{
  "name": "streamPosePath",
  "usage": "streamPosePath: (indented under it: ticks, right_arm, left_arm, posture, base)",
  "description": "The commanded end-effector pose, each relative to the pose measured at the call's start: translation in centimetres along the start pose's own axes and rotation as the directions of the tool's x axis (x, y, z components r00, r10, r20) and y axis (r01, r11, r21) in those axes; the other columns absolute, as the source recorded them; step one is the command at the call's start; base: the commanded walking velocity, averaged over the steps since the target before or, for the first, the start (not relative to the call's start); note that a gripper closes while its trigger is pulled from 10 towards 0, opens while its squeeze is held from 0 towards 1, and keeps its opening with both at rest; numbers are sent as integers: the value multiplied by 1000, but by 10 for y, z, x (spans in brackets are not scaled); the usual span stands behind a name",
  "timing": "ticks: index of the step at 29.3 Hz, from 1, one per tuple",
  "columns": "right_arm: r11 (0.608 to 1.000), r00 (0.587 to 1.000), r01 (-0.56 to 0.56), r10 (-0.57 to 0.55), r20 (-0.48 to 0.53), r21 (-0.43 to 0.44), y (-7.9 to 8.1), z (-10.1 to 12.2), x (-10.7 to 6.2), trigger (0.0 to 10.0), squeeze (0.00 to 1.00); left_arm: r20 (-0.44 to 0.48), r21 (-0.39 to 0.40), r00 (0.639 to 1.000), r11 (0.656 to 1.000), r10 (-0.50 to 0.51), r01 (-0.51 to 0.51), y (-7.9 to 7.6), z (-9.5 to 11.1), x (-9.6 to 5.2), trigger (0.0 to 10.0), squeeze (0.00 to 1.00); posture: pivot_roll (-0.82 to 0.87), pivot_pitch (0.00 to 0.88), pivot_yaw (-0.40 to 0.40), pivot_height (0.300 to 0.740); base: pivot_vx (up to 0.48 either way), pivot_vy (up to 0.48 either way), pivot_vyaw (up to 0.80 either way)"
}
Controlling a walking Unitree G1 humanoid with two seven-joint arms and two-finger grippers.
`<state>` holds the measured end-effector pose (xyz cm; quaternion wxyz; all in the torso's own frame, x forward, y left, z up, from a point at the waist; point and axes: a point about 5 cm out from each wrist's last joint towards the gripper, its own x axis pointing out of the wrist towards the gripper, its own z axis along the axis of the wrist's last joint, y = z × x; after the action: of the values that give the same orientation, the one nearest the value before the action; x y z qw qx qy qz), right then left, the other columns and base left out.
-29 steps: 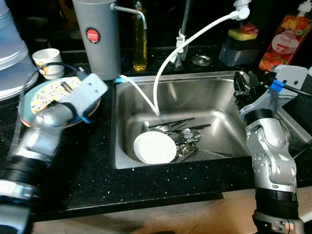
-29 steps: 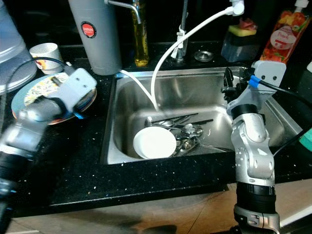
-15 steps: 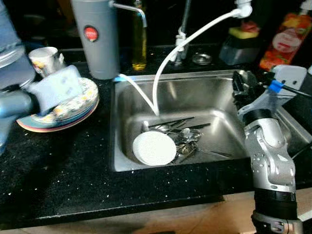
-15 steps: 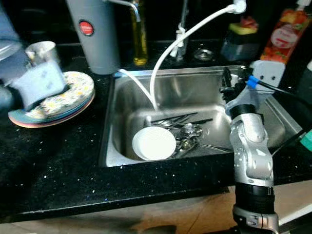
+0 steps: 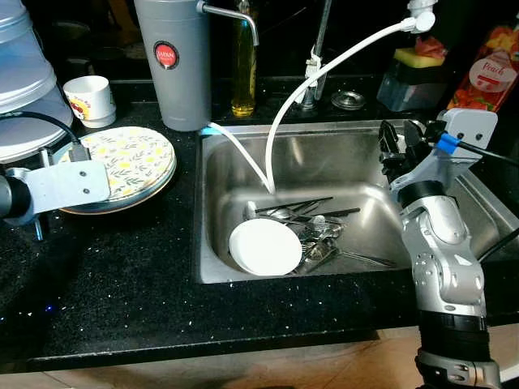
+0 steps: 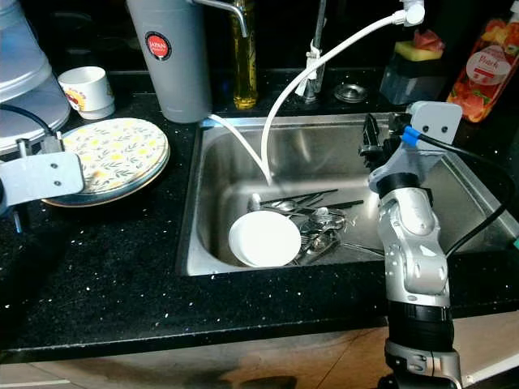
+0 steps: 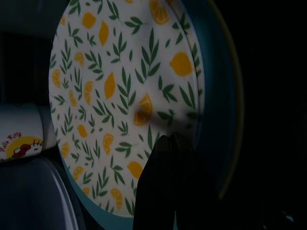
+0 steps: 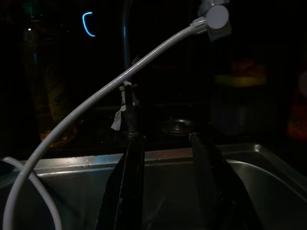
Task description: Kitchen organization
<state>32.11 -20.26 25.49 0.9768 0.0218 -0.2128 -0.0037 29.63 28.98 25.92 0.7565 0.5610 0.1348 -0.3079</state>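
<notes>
A stack of lemon-patterned plates [image 5: 134,158] lies on the black counter left of the steel sink [image 5: 357,154]. My left arm's wrist block [image 5: 61,185] hovers at the near left edge of the stack. In the left wrist view my left gripper [image 7: 168,141] is a single dark mass, fingers together and empty, just short of the top plate [image 7: 120,86]. An upturned white bowl [image 5: 264,247] and several pieces of cutlery [image 5: 318,229] lie in the sink. My right gripper [image 5: 397,146] stands open over the sink's right side, fingers [image 8: 129,177] pointing at the tap.
A grey thermos dispenser [image 5: 174,61], a yellow oil bottle [image 5: 243,69] and a white hose [image 5: 324,69] stand behind the sink. A small cup [image 5: 87,97] and a big water jug [image 5: 24,73] sit at the far left. A sponge holder [image 5: 418,73] and a soap bottle [image 5: 491,73] are at the back right.
My left arm has drawn back off the plates toward the left and near side. The view has shifted slightly. The right arm has hardly moved.
</notes>
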Motion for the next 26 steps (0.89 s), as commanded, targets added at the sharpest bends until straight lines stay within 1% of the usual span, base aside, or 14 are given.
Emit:
streamPosePath:
  ticks: [1, 3, 6, 8, 9, 10, 11, 17, 22, 23, 25, 26]
  right_arm:
    - [1000, 1000, 2, -2, 13, 2, 0, 2, 0, 10000, 125]
    - [1000, 1000, 1, -1, 13, 2, 0, 2, 0, 10000, 129]
    - [1000, 1000, 3, -3, 12, 2, -1, 1, 0, 10000, 125]
    - [1000, 1000, 4, -4, 11, 1, -1, 1, 0, 10000, 129]
    - [1000, 1000, 4, -4, 11, 2, -1, 1, 0, 10000, 125]
    - [1000, 1000, 4, -4, 11, 2, -1, 1, 0, 10000, 125]
    - [1000, 1000, 5, -5, 10, 3, -1, 0, 0, 10000, 125]
    - [1000, 1000, 4, -4, 9, 5, 0, 0, 0, 10000, 125]
    - [1000, 1000, 5, -5, 9, 3, -1, 0, 0, 10000, 125]
    - [1000, 1000, 4, -4, 9, 3, -1, 0, 1, 10000, 129]
    - [1000, 1000, 3, -3, 9, 3, -1, 0, 1, 10000, 129]
    - [1000, 1000, 2, -3, 9, 3, -1, 0, 1, 10000, 125]
  left_arm:
    - [-14, 19, 1000, 1000, -17, 18, 0, -1, 0, 10000, 0]
    - [-6, 30, 1000, 999, -19, 19, 1, -1, 1, 10000, 0]
    - [88, 34, 996, 999, -7, 4, 10, 15, -5, 10000, 0]
    - [134, 39, 991, 999, -20, 15, 10, 24, -8, 10000, 0]
    - [148, 51, 988, 998, -48, 40, 7, 27, -8, 10000, 694]
    - [148, 51, 988, 998, -48, 40, 7, 27, -8, 10000, 694]
    - [147, 52, 987, 997, -63, 56, 4, 27, -8, 10000, 1000]
    - [108, 57, 992, 997, -59, 53, 1, 22, -6, 10000, 1000]
    - [117, 53, 990, 996, -78, 72, -2, 24, -8, 10000, 1000]
    - [130, 42, 989, 997, -76, 71, -3, 26, -9, 10000, 86]
    - [140, 34, 987, 997, -76, 71, -3, 27, -10, 10000, 86]
    - [163, 20, 984, 997, -72, 70, -3, 30, -11, 10000, 0]
  posture:
    - [-5, 30, 11, 740]
    - [-5, 30, 11, 740]
    - [-5, 30, 11, 740]
    - [-1, 37, 12, 740]
    - [-1, 37, 12, 740]
    - [-1, 37, 12, 740]
    - [-1, 37, 12, 740]
    - [1, 42, 10, 740]
    - [4, 45, 9, 740]
    - [4, 46, 8, 740]
    - [4, 46, 8, 740]
    - [5, 47, 6, 740]
  base:
    - [0, 0, 0]
    - [0, 0, 0]
    - [0, 0, 0]
    - [0, 0, 0]
    - [0, 0, 0]
    - [0, 0, 0]
    - [0, 0, 0]
    - [0, 0, 0]
    - [0, 0, 0]
    - [0, 0, 0]
    - [0, 0, 0]
    - [0, 0, 0]
